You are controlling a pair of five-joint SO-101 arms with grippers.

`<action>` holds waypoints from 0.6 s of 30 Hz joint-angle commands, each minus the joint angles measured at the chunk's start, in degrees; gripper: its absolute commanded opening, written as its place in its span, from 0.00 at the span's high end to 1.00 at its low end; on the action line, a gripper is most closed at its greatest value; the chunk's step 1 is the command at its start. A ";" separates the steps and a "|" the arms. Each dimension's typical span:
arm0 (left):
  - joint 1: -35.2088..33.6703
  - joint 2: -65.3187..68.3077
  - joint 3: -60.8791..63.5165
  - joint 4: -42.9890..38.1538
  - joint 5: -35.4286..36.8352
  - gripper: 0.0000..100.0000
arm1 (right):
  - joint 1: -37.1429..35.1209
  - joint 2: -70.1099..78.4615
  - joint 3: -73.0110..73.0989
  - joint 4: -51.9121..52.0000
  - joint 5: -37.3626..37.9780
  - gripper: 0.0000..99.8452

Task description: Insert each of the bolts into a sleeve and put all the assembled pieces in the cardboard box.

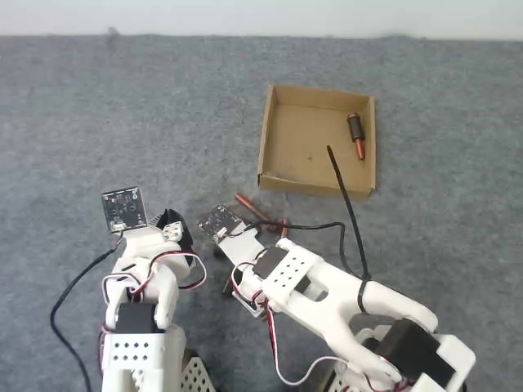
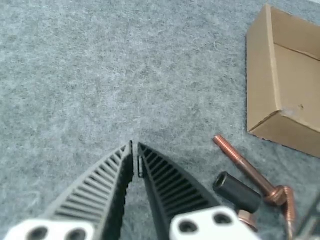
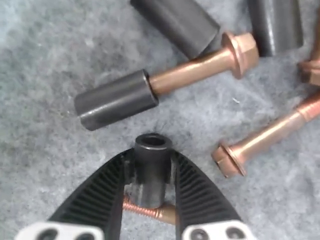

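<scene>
Right gripper: clenched on one dark sleeve, held upright with its bore open, above a copper bolt lying on the grey mat. Just beyond: part-joined pair, its bolt halfway into its sleeve; loose bolt beside it; spare sleeves past those. Left gripper: pressed closed on nothing, over bare mat. Farthest: cardboard box, one assembled piece inside. Risk: the smooth sleeve could pivot or slip between the ribbed pads, spoiling alignment with a bolt.
</scene>
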 commanded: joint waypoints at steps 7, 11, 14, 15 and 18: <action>-0.26 -1.14 -0.84 -1.93 -0.97 0.99 | 13.14 -20.00 -2.02 9.27 1.05 0.99; -0.26 -1.14 -0.84 -1.93 -0.97 0.99 | 22.20 -24.13 -1.58 9.71 1.05 0.99; -0.26 -1.14 -0.84 -1.93 -0.97 0.99 | 27.82 -24.13 -1.23 9.19 1.05 0.99; -0.26 -1.14 -0.84 -1.93 -1.14 0.99 | 29.41 -24.13 -1.14 9.19 1.05 0.99; -0.18 -1.14 -0.84 -1.58 -3.25 0.99 | 33.71 -24.13 -0.18 9.19 1.05 0.99</action>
